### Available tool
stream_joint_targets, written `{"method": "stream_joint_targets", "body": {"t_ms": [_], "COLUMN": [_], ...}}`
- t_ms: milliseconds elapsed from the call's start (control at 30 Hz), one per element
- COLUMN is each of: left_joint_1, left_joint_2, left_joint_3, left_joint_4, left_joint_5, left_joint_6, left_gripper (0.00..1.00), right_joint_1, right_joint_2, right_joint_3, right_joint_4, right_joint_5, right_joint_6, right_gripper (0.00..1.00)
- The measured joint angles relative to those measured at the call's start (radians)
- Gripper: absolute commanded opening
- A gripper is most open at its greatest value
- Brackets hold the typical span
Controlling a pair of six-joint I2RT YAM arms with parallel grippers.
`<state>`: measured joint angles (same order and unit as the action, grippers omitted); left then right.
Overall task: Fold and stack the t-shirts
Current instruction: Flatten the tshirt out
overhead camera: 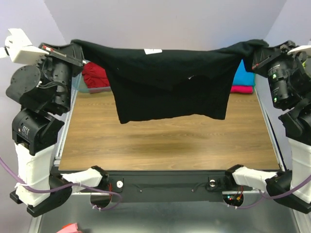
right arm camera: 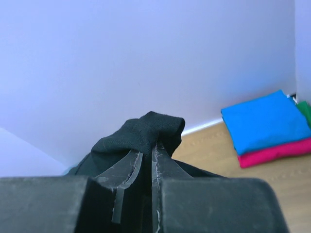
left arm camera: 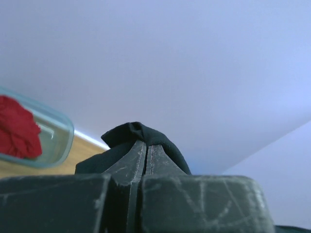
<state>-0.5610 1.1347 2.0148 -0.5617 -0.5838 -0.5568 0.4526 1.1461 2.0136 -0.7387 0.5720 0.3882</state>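
Though the wrist views show jaws clenching mere corners, overhead the black t-shirt (overhead camera: 170, 92) hangs spread.

We hold both arms raised wide. Left hand (overhead camera: 77, 48) at ten o'clock, right hand (overhead camera: 253, 54) at two, both clamped on the black t-shirt (overhead camera: 170, 82).

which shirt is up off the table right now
The black t-shirt, stretched in the air between the left tool and right tool. The red t-shirt sits in the tub; the blue t-shirt lies on the pink t-shirt.
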Motion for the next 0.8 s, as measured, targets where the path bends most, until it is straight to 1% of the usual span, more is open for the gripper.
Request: {"method": "stream_joint_targets", "body": {"t_ms": [133,200,300,400,433,467,567,667,800], "left_joint_1": [0.001,0.013,0.08,0.183,0.229,0.269,0.32,0.341,0.339], "left_joint_2": [0.073,0.122,0.248,0.409,0.499,0.576,0.693,0.718,0.693], "left_joint_3": [0.1,0.135,0.216,0.334,0.396,0.442,0.458,0.391,0.388], "left_joint_4": [0.024,0.036,0.042,0.03,0.034,0.021,0.012,-0.004,-0.002], "left_joint_5": [-0.024,-0.039,-0.006,0.095,0.132,0.197,0.322,0.409,0.465], "left_joint_6": [0.05,0.07,0.083,0.082,0.079,0.079,0.079,0.079,0.079], "left_gripper": [0.0,0.0,0.0,0.0,0.0,0.0,0.0,0.0,0.0], "right_joint_1": [0.0,0.0,0.0,-0.008,-0.013,-0.019,-0.032,-0.05,-0.087], "right_joint_2": [0.072,0.154,0.307,0.519,0.57,0.65,0.765,0.781,0.74], "right_joint_3": [0.101,0.159,0.246,0.381,0.414,0.454,0.484,0.446,0.424], "right_joint_4": [0.006,0.012,0.014,0.017,0.019,0.022,0.034,0.073,0.153], "right_joint_5": [0.0,0.001,0.027,0.041,0.034,0.033,0.028,0.026,0.023], "right_joint_6": [-0.037,-0.063,-0.098,-0.156,-0.174,-0.193,-0.249,-0.297,-0.332], "right_gripper": [0.02,0.02,0.01,0.0,0.0,0.0,0.0,0.0,0.01]}}
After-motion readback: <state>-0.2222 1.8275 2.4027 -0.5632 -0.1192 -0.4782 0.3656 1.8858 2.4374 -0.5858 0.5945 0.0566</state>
